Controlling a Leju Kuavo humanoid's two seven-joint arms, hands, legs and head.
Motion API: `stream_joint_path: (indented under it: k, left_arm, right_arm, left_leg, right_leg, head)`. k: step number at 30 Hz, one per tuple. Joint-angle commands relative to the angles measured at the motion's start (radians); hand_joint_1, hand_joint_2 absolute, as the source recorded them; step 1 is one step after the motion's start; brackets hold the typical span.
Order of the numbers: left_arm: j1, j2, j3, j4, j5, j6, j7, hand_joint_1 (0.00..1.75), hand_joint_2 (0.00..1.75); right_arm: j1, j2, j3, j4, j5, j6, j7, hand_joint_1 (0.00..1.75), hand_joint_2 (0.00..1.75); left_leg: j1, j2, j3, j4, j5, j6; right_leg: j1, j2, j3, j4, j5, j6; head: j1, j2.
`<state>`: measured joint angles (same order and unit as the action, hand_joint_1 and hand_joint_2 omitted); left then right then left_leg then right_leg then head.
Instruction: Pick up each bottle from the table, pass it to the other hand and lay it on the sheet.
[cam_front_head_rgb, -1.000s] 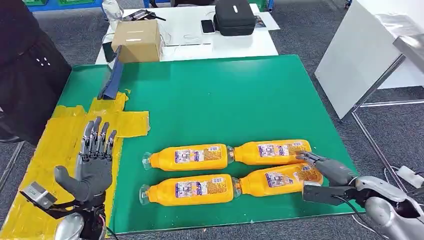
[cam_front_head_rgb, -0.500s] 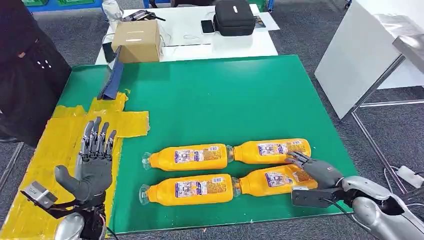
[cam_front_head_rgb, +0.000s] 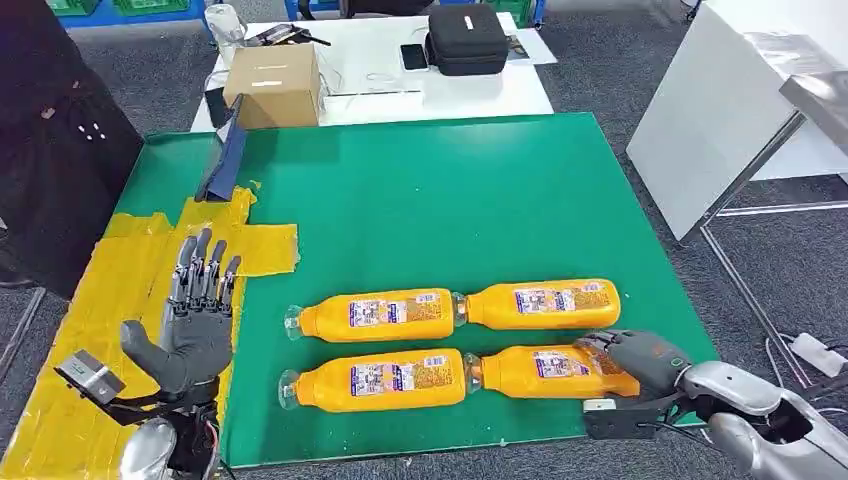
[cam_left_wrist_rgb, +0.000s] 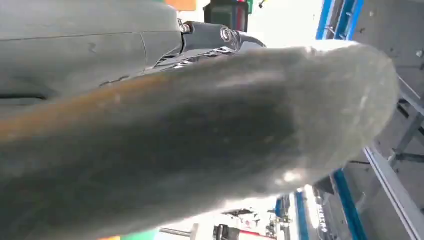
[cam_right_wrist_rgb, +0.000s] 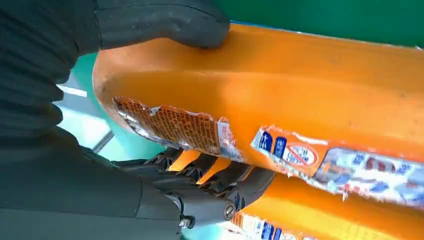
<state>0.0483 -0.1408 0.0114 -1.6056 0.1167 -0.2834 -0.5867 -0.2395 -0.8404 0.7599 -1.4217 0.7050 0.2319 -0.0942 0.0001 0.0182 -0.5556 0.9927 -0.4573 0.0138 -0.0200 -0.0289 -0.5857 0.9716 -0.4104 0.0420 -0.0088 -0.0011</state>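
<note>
Right hand (cam_front_head_rgb: 640, 358) wraps the base of the near-right orange plastic juice bottle (cam_front_head_rgb: 555, 371), thumb on one side, fingers (cam_right_wrist_rgb: 220, 182) on the other; bottle lies on the green worktop (cam_front_head_rgb: 450, 210). Left hand (cam_front_head_rgb: 195, 320) spread, empty, above yellow taped sheet (cam_front_head_rgb: 120, 290). Three more orange bottles (cam_front_head_rgb: 380, 314) lie alongside.

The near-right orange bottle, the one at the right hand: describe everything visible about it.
The near-right orange bottle is clear plastic full of orange drink, with a torn printed label. It lies on its side on the green table, neck toward the near-left bottle. The right hand grips its base end, thumb on one side, fingers on the other.
</note>
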Motion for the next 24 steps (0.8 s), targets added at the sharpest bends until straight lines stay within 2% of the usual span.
stream_joint_path:
  k: [1,4,6,7,9,10,11,12,13,14,15,16,17,18,19,20,21,23,24]
  left_arm:
    - [-0.036,0.009,-0.029,0.068,0.006,0.004,0.007,0.00,0.00]
    - [-0.049,0.003,-0.035,0.076,0.014,0.007,0.019,0.00,0.00]
    - [-0.059,-0.002,-0.042,0.081,0.018,0.013,0.027,0.00,0.00]
    - [-0.063,-0.004,-0.044,0.083,0.019,0.015,0.030,0.00,0.00]
    - [-0.066,-0.005,-0.047,0.082,0.020,0.019,0.034,0.00,0.00]
    - [-0.066,-0.005,-0.047,0.081,0.020,0.019,0.034,0.00,0.00]
    - [-0.068,-0.007,-0.048,0.082,0.021,0.020,0.036,0.00,0.00]
    - [-0.071,-0.009,-0.050,0.084,0.021,0.022,0.039,0.00,0.00]
    - [-0.072,-0.009,-0.050,0.084,0.021,0.022,0.040,0.00,0.00]
    - [-0.072,-0.009,-0.050,0.084,0.021,0.022,0.040,0.00,0.00]
    - [-0.072,-0.009,-0.050,0.084,0.021,0.022,0.040,0.00,0.00]
    - [-0.072,-0.008,-0.051,0.086,0.021,0.022,0.040,0.00,0.00]
    - [-0.072,-0.008,-0.051,0.086,0.021,0.022,0.040,0.00,0.00]
    - [-0.072,-0.007,-0.051,0.085,0.021,0.022,0.040,0.00,0.00]
    - [-0.089,-0.004,-0.058,0.106,0.025,0.015,0.045,0.00,0.00]
    - [-0.113,-0.004,-0.065,0.135,0.028,0.014,0.044,0.00,0.00]
    - [-0.124,-0.004,-0.068,0.151,0.031,0.015,0.043,0.00,0.00]
    - [-0.134,0.004,-0.077,0.167,0.039,0.016,0.036,0.00,0.00]
    - [-0.137,0.009,-0.081,0.174,0.043,0.016,0.031,0.00,0.00]
  right_arm:
    - [0.106,0.073,0.094,0.177,0.052,0.014,0.025,1.75,1.75]
    - [0.130,0.216,0.087,0.376,0.202,-0.058,0.037,1.75,1.75]
    - [0.116,0.334,0.109,0.559,0.294,-0.130,0.055,1.62,1.75]
    - [0.109,0.386,0.116,0.638,0.327,-0.161,0.068,1.59,1.75]
    - [0.104,0.427,0.121,0.698,0.345,-0.187,0.072,1.55,1.75]
    - [0.100,0.434,0.124,0.712,0.351,-0.188,0.076,1.55,1.75]
    - [0.094,0.458,0.126,0.751,0.366,-0.198,0.083,1.48,1.75]
    - [0.089,0.484,0.128,0.792,0.383,-0.207,0.095,1.43,1.75]
    - [0.090,0.488,0.128,0.796,0.385,-0.209,0.096,1.43,1.75]
    - [0.090,0.488,0.128,0.796,0.385,-0.209,0.096,1.43,1.75]
    - [0.090,0.488,0.128,0.796,0.385,-0.209,0.096,1.43,1.75]
    - [0.086,0.492,0.127,0.809,0.388,-0.215,0.094,1.43,1.75]
    - [0.086,0.492,0.127,0.809,0.388,-0.215,0.094,1.43,1.75]
    - [0.084,0.490,0.126,0.811,0.388,-0.216,0.093,1.43,1.75]
    - [0.084,0.473,0.105,0.818,0.331,-0.133,0.038,1.68,1.75]
    - [0.091,0.423,0.102,0.784,0.307,-0.116,0.005,1.75,1.75]
    - [0.095,0.396,0.097,0.759,0.289,-0.107,-0.019,1.75,1.75]
    - [0.108,0.343,0.080,0.681,0.222,-0.063,-0.053,1.75,1.75]
    - [0.116,0.311,0.064,0.624,0.160,-0.023,-0.074,1.75,1.75]
  left_leg:
    - [0.005,-0.005,0.007,-0.001,-0.002,-0.001]
    - [0.006,-0.005,0.017,-0.002,-0.008,0.003]
    - [0.008,-0.008,0.016,-0.005,-0.004,0.002]
    - [0.010,-0.001,0.028,-0.001,-0.008,0.002]
    - [0.017,0.005,0.021,0.001,-0.007,-0.002]
    - [0.022,0.015,0.030,0.007,-0.019,-0.001]
    - [0.023,0.019,0.013,0.012,-0.018,0.001]
    - [0.026,0.020,0.004,0.011,-0.014,-0.001]
    - [0.032,0.027,0.008,0.012,-0.020,-0.002]
    - [0.038,0.031,0.023,0.008,-0.028,-0.002]
    - [0.037,0.028,0.007,0.012,-0.024,-0.001]
    - [0.041,0.035,0.020,0.009,-0.030,-0.002]
    - [0.041,0.032,0.001,0.014,-0.025,0.000]
    - [0.042,0.038,0.016,0.010,-0.029,-0.001]
    - [0.039,0.032,-0.004,0.017,-0.023,0.001]
    - [0.040,0.037,0.001,0.017,-0.026,0.000]
    - [0.038,0.031,-0.011,0.021,-0.023,0.002]
    - [0.041,0.036,0.010,0.018,-0.030,0.000]
    - [0.038,0.028,-0.009,0.026,-0.025,0.002]
  right_leg:
    - [0.005,-0.003,0.012,-0.006,-0.002,-0.003]
    - [0.005,-0.004,0.023,-0.009,-0.006,-0.002]
    - [0.007,-0.005,0.024,-0.015,-0.002,-0.002]
    - [0.010,0.001,0.035,-0.014,-0.006,-0.001]
    - [0.015,0.007,0.031,-0.019,-0.001,-0.003]
    - [0.020,0.014,0.040,-0.016,-0.013,-0.008]
    - [0.021,0.016,0.032,-0.011,-0.014,-0.008]
    - [0.022,0.013,0.023,-0.015,-0.009,-0.008]
    - [0.028,0.015,0.026,-0.015,-0.026,-0.007]
    - [0.033,0.015,0.041,-0.018,-0.049,-0.011]
    - [0.033,0.011,0.027,-0.014,-0.052,-0.013]
    - [0.036,0.012,0.038,-0.017,-0.066,-0.015]
    - [0.035,0.008,0.021,-0.012,-0.066,-0.015]
    - [0.036,0.007,0.033,-0.016,-0.072,-0.015]
    - [0.033,0.002,0.016,-0.009,-0.070,-0.015]
    - [0.034,0.002,0.020,-0.009,-0.076,-0.021]
    - [0.032,-0.005,0.010,-0.004,-0.077,-0.023]
    - [0.034,-0.010,0.031,-0.010,-0.093,-0.031]
    - [0.032,-0.018,0.014,-0.003,-0.092,-0.031]
  head:
    - [0.001,0.000]
    - [0.000,0.000]
    - [0.000,0.000]
    - [0.001,0.000]
    - [0.001,0.000]
    - [0.002,0.000]
    - [0.003,0.000]
    - [0.002,0.000]
    - [0.002,0.000]
    - [0.003,0.000]
    - [0.002,0.000]
    - [0.002,0.000]
    - [0.003,0.000]
    - [0.003,0.000]
    - [0.002,0.000]
    - [0.002,0.000]
    - [0.002,0.000]
    - [0.003,0.000]
    - [0.002,0.000]
